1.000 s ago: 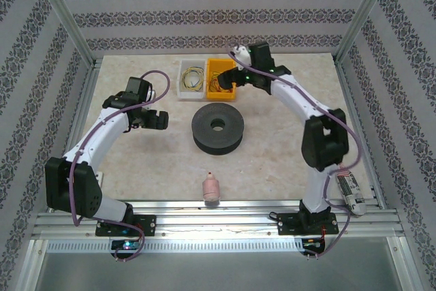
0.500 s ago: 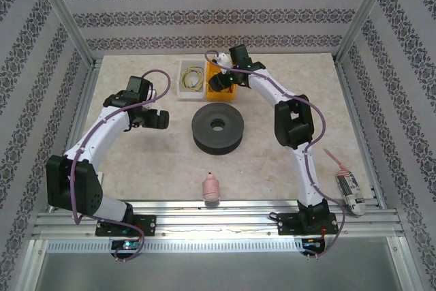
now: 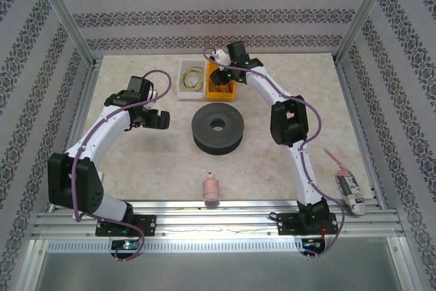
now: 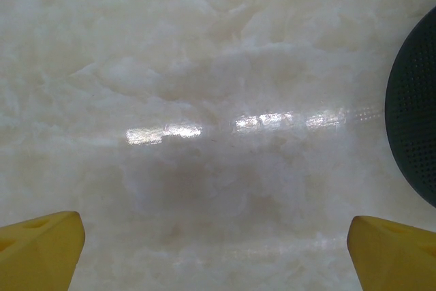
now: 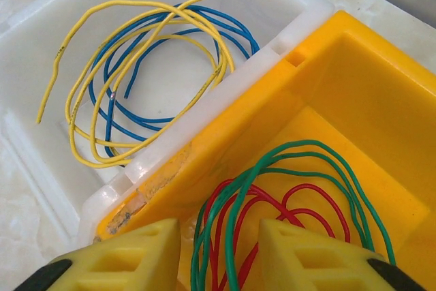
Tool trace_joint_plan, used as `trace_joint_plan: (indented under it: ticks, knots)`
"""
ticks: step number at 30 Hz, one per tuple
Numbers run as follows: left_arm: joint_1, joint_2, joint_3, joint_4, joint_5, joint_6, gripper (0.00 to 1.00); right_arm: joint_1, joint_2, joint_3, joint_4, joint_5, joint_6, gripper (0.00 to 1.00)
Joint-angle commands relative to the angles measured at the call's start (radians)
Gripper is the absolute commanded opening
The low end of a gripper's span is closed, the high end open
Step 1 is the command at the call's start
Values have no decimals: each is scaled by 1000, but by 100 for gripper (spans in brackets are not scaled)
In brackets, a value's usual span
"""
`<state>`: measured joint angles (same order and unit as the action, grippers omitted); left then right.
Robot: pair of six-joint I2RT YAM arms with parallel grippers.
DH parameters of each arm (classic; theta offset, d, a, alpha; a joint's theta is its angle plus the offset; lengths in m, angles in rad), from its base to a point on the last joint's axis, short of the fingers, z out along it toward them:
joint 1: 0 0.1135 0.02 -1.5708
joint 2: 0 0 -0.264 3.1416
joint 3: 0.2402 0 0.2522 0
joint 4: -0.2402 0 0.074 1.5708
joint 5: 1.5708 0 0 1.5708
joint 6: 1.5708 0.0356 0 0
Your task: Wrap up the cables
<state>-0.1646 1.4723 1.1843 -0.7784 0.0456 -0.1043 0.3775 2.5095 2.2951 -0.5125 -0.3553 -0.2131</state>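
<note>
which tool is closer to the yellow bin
Right. The right tool hangs over the yellow bin and its cables; the left tool is over table beside the black spool.

Tabletop (image 3: 157, 161) is finished in a pale cream marble pattern, glossy. A broken strip of glare (image 4: 272, 119) is seen on it in the left wrist view. The cell is closed on three sides by walls (image 3: 218, 11) papered in grey-and-white bands of dark floral motif. Aluminium posts (image 3: 65, 18) are set at the two back corners. The near edge is bounded by slotted aluminium rails (image 3: 218, 217), brightly lit. A plain grey surface (image 3: 218, 270) is seen below the rails.
</note>
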Motion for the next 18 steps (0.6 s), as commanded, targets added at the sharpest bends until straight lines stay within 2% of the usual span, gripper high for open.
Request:
trace_joint_plan:
  ticks: [1, 18]
  knots:
    - [-11, 5, 26, -27, 2, 23, 100, 3, 22, 38, -33, 13, -9, 31]
    - [-10, 0, 29, -27, 6, 24, 100, 5, -46, 82, -38, 15, -35, 0]
